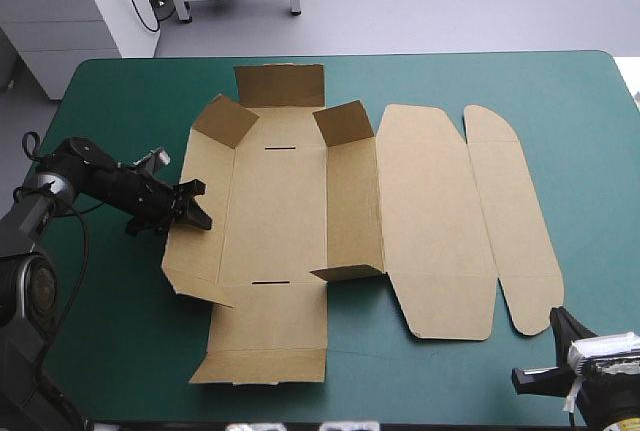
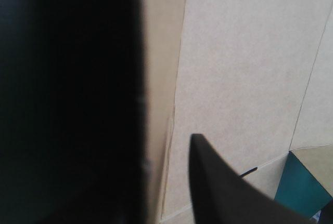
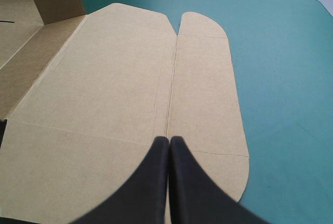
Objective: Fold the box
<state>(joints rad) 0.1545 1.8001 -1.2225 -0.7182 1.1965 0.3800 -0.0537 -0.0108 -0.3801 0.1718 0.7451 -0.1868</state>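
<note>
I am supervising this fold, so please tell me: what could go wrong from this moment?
1. The left gripper is open at the left wall of the box; a push there could slide the whole sheet, as the shut right gripper grips nothing.
2. The corner flaps stand half raised and untucked; they may drop back.
</note>
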